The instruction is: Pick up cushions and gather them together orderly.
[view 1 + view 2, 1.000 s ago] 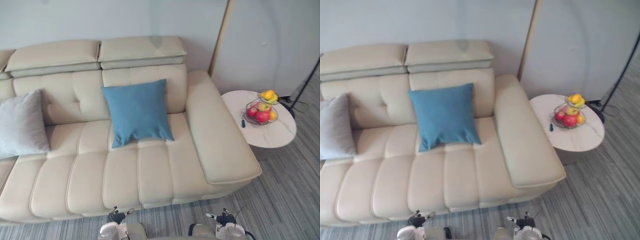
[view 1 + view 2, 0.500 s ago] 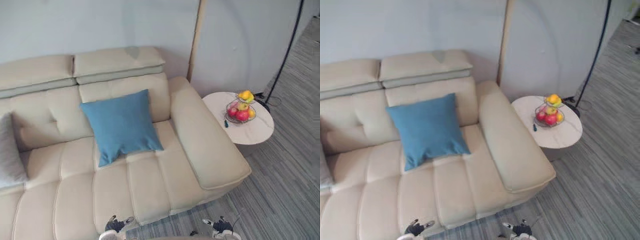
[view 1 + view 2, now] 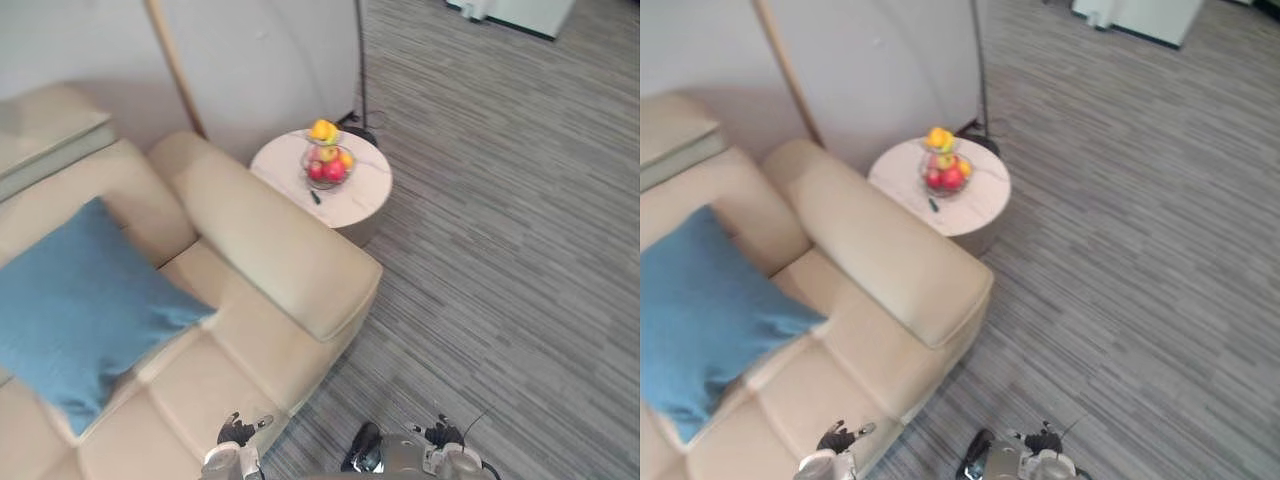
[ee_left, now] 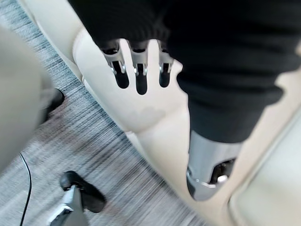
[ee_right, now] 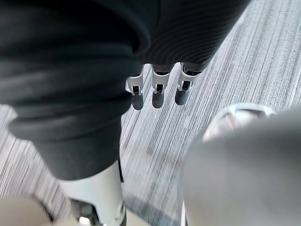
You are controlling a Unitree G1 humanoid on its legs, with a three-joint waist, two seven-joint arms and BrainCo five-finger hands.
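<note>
A blue square cushion [image 3: 80, 300] leans against the backrest of the cream leather sofa [image 3: 270, 260], at the left of the eye views. No hand touches it. In the left wrist view my left hand [image 4: 140, 59] hangs with straight fingers, holding nothing, close in front of the sofa's cream front. In the right wrist view my right hand [image 5: 159, 89] hangs over the striped carpet with its fingers straight and empty.
Beyond the sofa's armrest stands a round white side table [image 3: 365, 205] with a wire fruit bowl [image 3: 328, 165] and a small dark object [image 3: 314, 197]. A thin lamp pole [image 3: 360, 60] rises behind the table. Grey striped carpet [image 3: 500, 250] stretches to the right.
The camera has swung to the right, so the sofa slid left in the picture and the grey cushion left it. The blue cushion keeps its place on the sofa.
</note>
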